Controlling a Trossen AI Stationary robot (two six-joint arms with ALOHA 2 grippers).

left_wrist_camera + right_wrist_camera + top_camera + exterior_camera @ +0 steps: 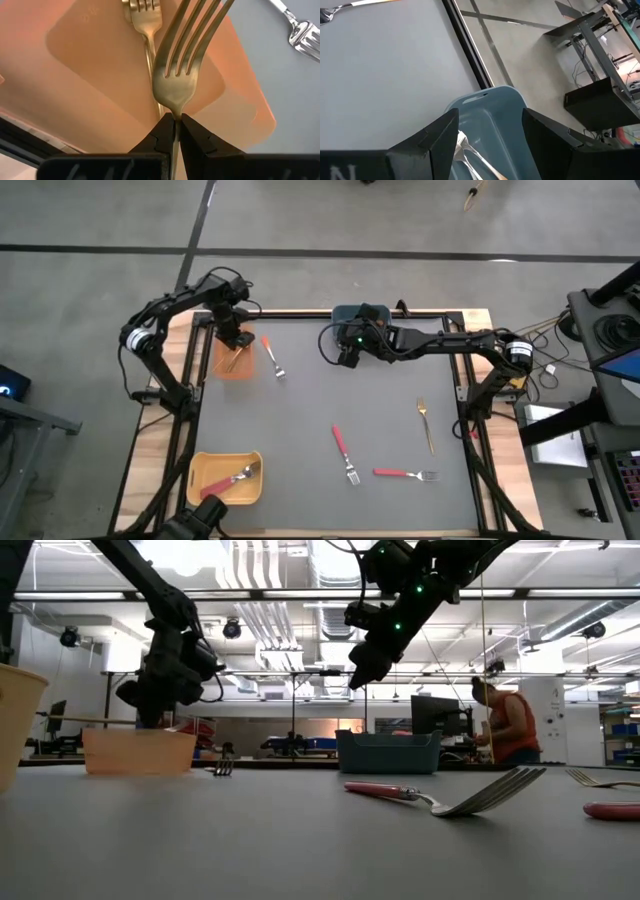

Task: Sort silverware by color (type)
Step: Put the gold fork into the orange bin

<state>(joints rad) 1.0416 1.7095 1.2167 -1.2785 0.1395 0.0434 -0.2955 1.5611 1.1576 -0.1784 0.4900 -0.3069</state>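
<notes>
My left gripper point(175, 117) is shut on a gold fork point(182, 60) over the orange bin point(222, 367) at the table's far left. A second gold fork point(146, 30) lies on that bin's floor. My right gripper point(490, 112) hangs open over the blue-grey bin point(495, 107) at the far middle, touching nothing. In that bin lies a silver fork point(464, 149). Loose on the mat are an orange-handled fork point(272, 355), a gold fork point(426, 423) and two red-handled forks point(345, 452) point(405, 474). My left gripper pinches the gold fork between its two fingers at the neck point(175, 111), just behind the head. The fingers come from above, pointing steeply down, and lie along the fork. The head and tines stick out below the fingertips over the orange bin. The handle is hidden between the fingers.
A yellow bin point(200, 470) at the near left holds a red-handled fork point(238, 476). The orange-handled fork lies just right of the orange bin. A black frame point(300, 312) edges the mat. A person point(505, 720) stands in the room beyond the table.
</notes>
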